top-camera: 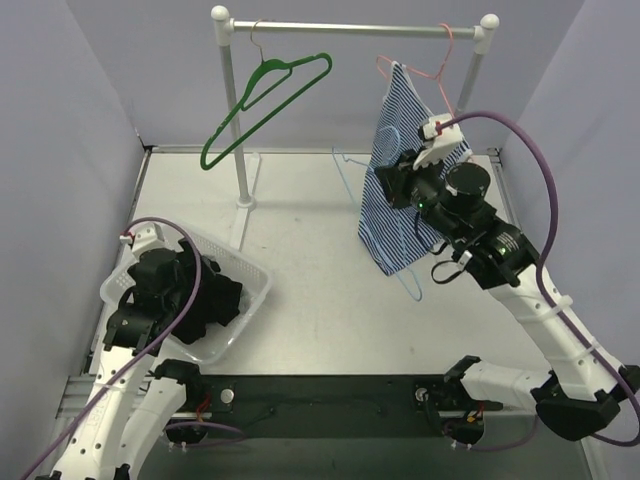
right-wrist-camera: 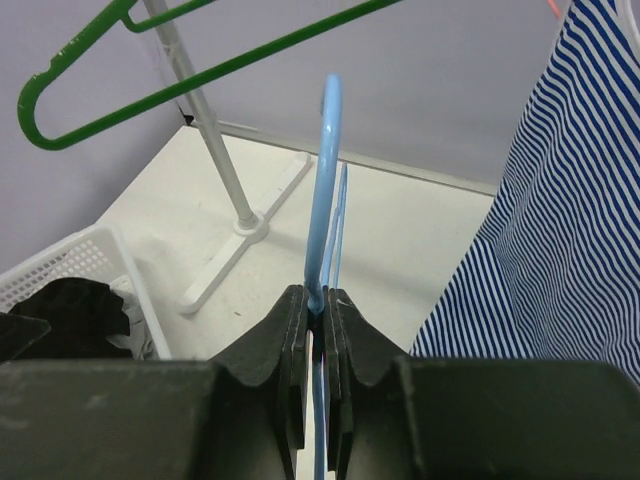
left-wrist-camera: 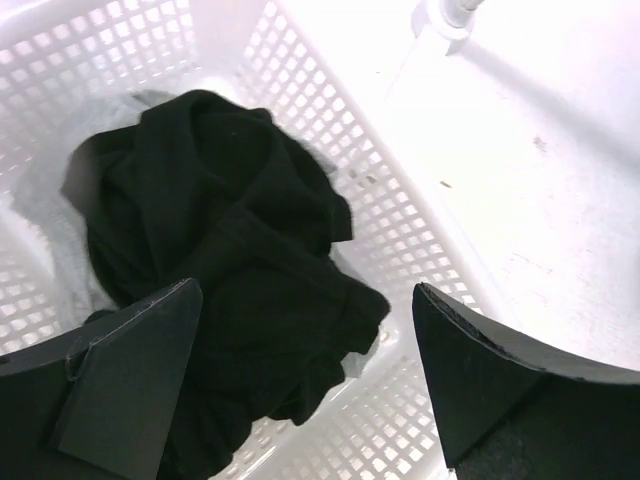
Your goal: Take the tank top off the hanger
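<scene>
Hanging below the right end of the rack, the striped tank top has its strap up by the pink hanger. Its long axis runs down from the rail, with the hem slanting toward the rack's near left. The right gripper sits against the cloth under the rail, jaws pinched almost closed on a thin blue hanger that stands edge-on between them. Near the rack's left post, the left gripper hovers with jaws spread wide and empty over the basket, which holds a bunched black garment. A green hanger hangs at the rack's left end.
</scene>
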